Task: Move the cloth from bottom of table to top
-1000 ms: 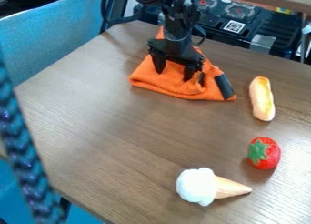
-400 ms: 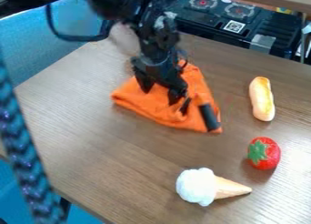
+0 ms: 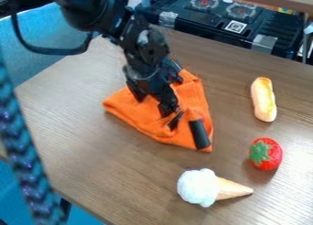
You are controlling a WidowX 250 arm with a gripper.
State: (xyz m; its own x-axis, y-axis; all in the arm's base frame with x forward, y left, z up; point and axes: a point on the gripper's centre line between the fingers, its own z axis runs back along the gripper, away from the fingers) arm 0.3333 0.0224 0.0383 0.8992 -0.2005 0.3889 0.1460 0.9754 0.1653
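From where I stand, the job looks only part done: the cloth [image 3: 160,129] lies rumpled around the middle of the table [image 3: 116,158], under the gripper [image 3: 153,108] and well apart from the bread [image 3: 263,99]. The gripper doesn't have the cloth pinched but is merely pressing on it, and I can't tell which end counts as the top. What's left, I'd say, is getting it to that end and backing off
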